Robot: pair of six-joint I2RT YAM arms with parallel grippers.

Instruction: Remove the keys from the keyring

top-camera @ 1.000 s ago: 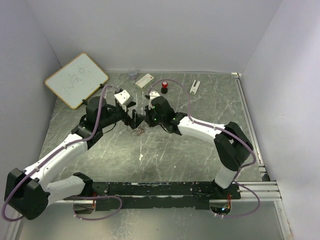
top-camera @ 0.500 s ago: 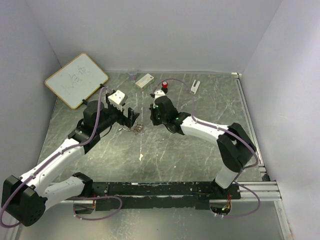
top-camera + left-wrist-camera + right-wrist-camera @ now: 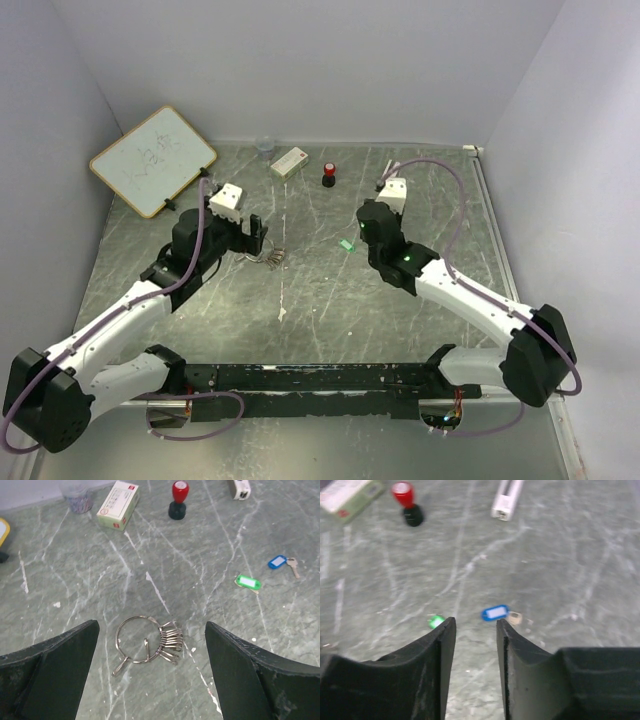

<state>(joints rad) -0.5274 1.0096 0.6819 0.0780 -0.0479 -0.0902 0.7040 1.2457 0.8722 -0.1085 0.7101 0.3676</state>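
The keyring [image 3: 134,640] lies flat on the marble table, a wire ring with several small metal clasps [image 3: 172,640] bunched on its right side. It also shows in the top view [image 3: 272,258]. My left gripper [image 3: 151,629] is open wide and empty, held high above the table, short of the ring [image 3: 257,237]. A green-headed key [image 3: 248,582] and a blue-headed key [image 3: 276,561] lie loose on the table, apart from the ring. My right gripper [image 3: 476,622] is open and empty, above the table just short of the blue key [image 3: 495,612], with the green key [image 3: 436,621] to its left. It shows right of the green key [image 3: 347,244] in the top view [image 3: 367,228].
A red-capped black stamp [image 3: 328,177], a white box [image 3: 289,161], a small cup [image 3: 265,148] and a white stick-shaped object [image 3: 507,500] stand along the back. A whiteboard [image 3: 152,160] leans at the far left. A metal rail [image 3: 495,240] runs along the right edge.
Both grippers met at the keyring a second ago. The right arm has pulled back to the right, and the green key now lies on the table. The left gripper backed off slightly to the left.
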